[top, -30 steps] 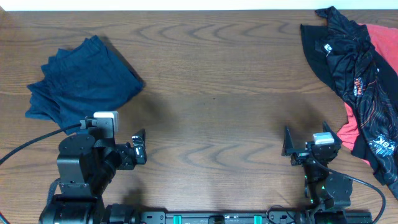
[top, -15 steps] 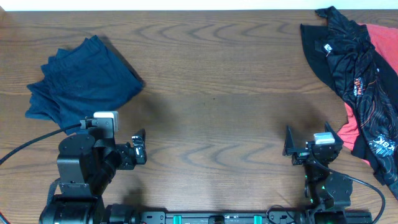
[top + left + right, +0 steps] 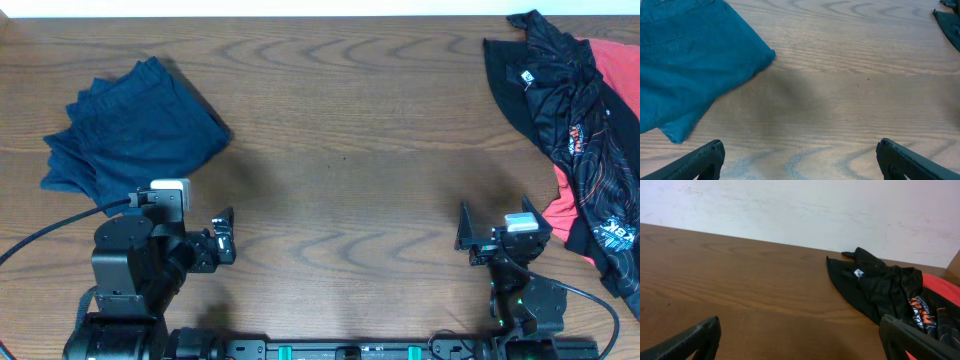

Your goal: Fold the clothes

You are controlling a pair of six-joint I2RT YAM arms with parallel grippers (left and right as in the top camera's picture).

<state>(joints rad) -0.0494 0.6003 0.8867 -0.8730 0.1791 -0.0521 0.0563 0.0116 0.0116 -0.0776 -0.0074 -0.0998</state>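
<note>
Navy shorts [image 3: 130, 125] lie in a loose, layered heap at the far left of the wooden worktop [image 3: 350, 150], close beside the left arm. Whether the heap is one garment or two cannot be told from overhead. The left wrist view cuts off most of the shorts [image 3: 685, 65], showing only a corner. The left tool [image 3: 224, 236] hangs near the front edge with its fingers spread wide and nothing between them [image 3: 797, 160]. The right tool [image 3: 466, 235] is likewise spread and holds nothing [image 3: 800, 340]. At the far right a crumpled black top [image 3: 545, 85] lies over red cloth [image 3: 615, 75], both cut off by the frame edge. The top's printing is only partly readable.
</note>
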